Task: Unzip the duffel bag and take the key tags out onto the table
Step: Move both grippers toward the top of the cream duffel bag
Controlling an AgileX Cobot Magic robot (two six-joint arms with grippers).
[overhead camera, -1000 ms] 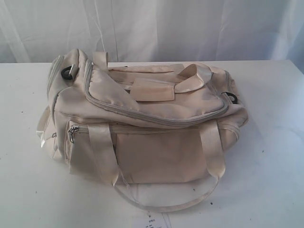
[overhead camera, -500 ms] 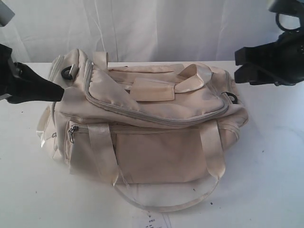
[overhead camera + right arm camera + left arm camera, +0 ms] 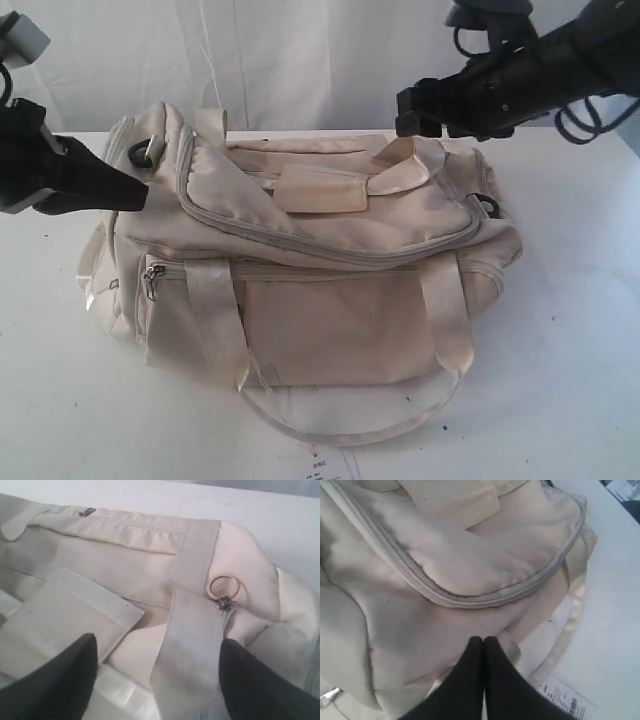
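The cream-beige duffel bag (image 3: 320, 270) lies zipped on the white table (image 3: 570, 330), its grey main zipper (image 3: 300, 240) curving over the top. My left gripper (image 3: 140, 197) is shut and empty, its tip at the bag's left end; in the left wrist view the gripper (image 3: 483, 640) hangs over the bag's fabric below the zipper (image 3: 465, 599). My right gripper (image 3: 402, 112) is open just above the top webbing handle (image 3: 415, 160). In the right wrist view this gripper (image 3: 157, 640) spans the handle strap (image 3: 192, 630), near a metal ring pull (image 3: 223, 587). The key tags are hidden.
A side pocket zipper pull (image 3: 152, 280) hangs at the bag's front left. A loose strap (image 3: 350, 425) loops onto the table in front. A printed paper label (image 3: 565, 697) lies by the bag. A white curtain (image 3: 300, 60) hangs behind the table.
Both arms came into view. The right gripper swung left and down to the bag's top handle. The left gripper edged right to the bag's left end.
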